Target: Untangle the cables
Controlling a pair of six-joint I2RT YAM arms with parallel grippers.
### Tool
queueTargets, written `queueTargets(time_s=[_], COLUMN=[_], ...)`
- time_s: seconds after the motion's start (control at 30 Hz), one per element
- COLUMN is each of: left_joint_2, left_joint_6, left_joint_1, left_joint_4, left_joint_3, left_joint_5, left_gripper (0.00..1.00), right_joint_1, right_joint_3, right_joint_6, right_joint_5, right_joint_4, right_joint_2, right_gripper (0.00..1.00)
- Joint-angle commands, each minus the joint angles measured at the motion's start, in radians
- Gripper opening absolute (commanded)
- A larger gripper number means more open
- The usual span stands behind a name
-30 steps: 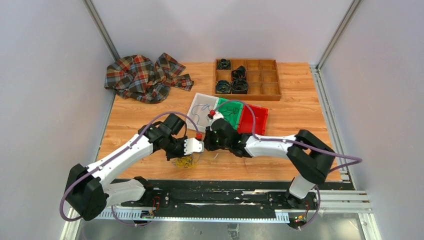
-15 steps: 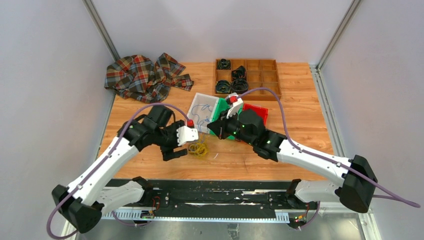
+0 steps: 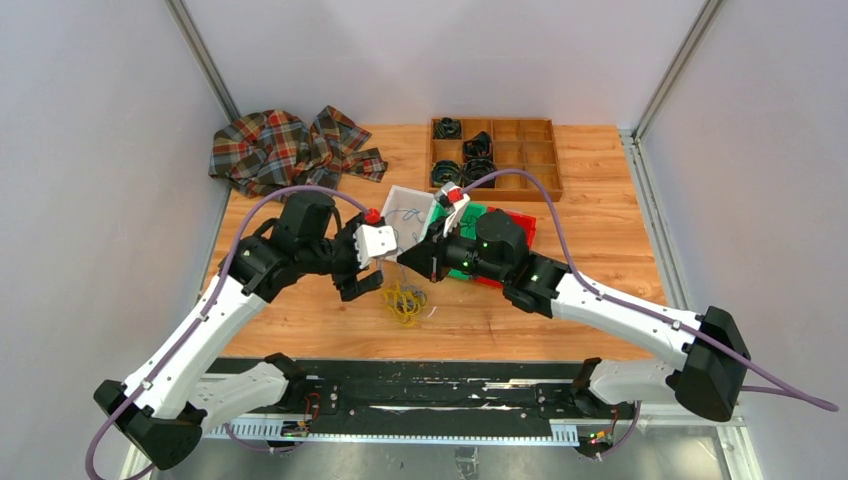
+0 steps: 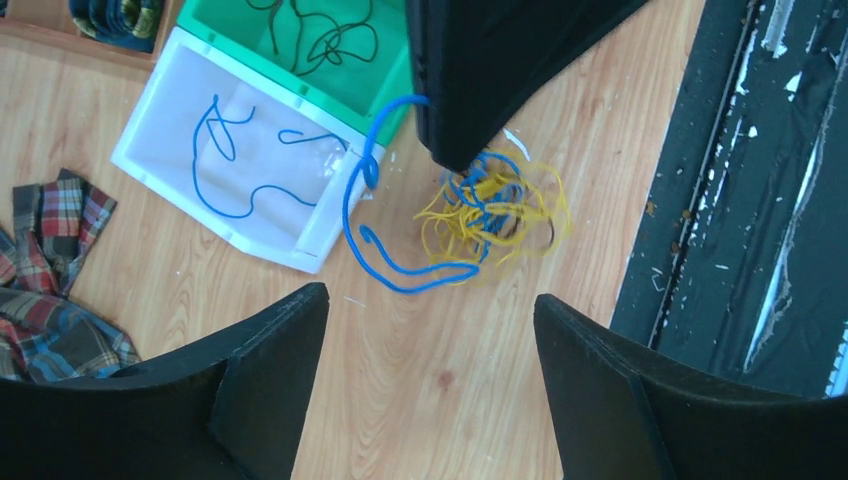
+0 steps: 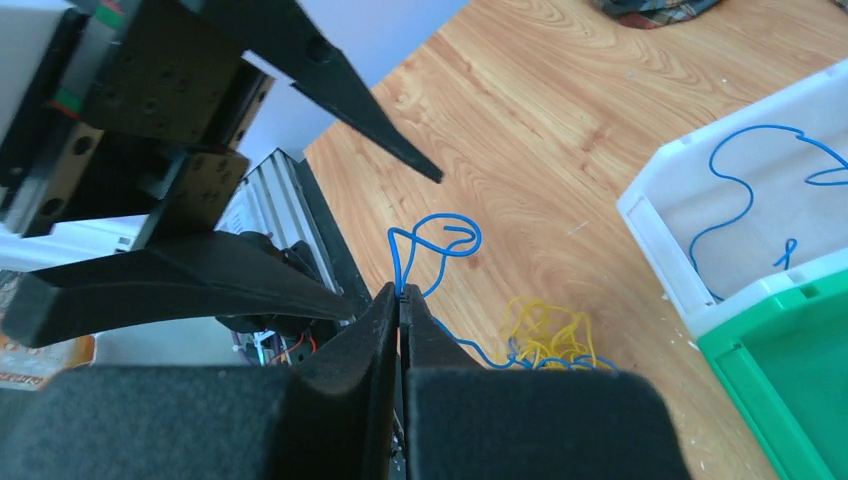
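Nearest the arm bases, the cables [image 4: 495, 205] are lying in a small yellow-and-blue tangle on the wooden table [image 3: 500, 325], just under the right claw's tip and between the two claws. The right claw [image 5: 402, 292] is hovering over that tangle with its fingers pressed together, pinching a blue cable [image 4: 347, 215] between the tips. From the pinch, one part is curling into a free loop past the tip, while the other is running down into the yellow strands. The left claw [image 4: 430, 300] is hanging above the table facing the right one. Its fingers are standing wide apart with nothing between them, and the tangle is lying ahead of its gap, touching neither finger.

Just beyond both claws, a white bin [image 4: 290, 190] is sitting with one blue strand [image 4: 197, 180] lying loose inside it. Behind the right claw, a green bin [image 4: 385, 80] is touching the white bin's side and holding thin black cables [image 4: 335, 40]. A red bin [image 3: 518, 222] is sitting against the green one on its far side. Farther out from the right claw, a wooden divided tray [image 3: 535, 155] is holding black coiled rolls [image 3: 462, 172] in its left compartments. Well beyond the left claw, a plaid cloth [image 3: 285, 150] is lying crumpled at the table's far left corner.
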Motion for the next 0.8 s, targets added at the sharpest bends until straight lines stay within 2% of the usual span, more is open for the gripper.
queueTargets(time_s=[0.0, 0.2, 0.33, 0.57, 0.7, 0.77], left_joint_2=[0.0, -0.032, -0.044, -0.059, -0.04, -0.044], left_joint_6=[-0.036, -0.044, -0.004, 0.086, 0.027, -0.081], left_joint_1=[0.004, 0.004, 0.004, 0.004, 0.004, 0.004], left_joint_4=[0.112, 0.173, 0.092, 0.066, 0.074, 0.117], left_joint_3=[-0.006, -0.015, -0.043, -0.085, -0.081, -0.099], left_joint_5=[-0.009, 0.007, 0.091, 0.098, 0.158, 0.182], left_gripper=[0.78, 0.75, 0.7, 0.65, 0.67, 0.68], right_joint_1=[0.035, 0.053, 0.061, 0.074, 0.082, 0.084], right_joint_3=[0.04, 0.054, 0.058, 0.051, 0.056, 0.057], right_joint_6=[-0.008, 0.006, 0.02, 0.026, 0.027, 0.027], right_joint_5=[-0.066, -0.104, -0.111, -0.119, -0.112, -0.108], right_joint_4=[0.052, 0.085, 0.115, 0.127, 0.129, 0.131], right_joint_2=[0.009, 0.048, 0.052, 0.04, 0.037, 0.032], right_gripper=[0.01, 0.01, 0.01, 0.01, 0.01, 0.01])
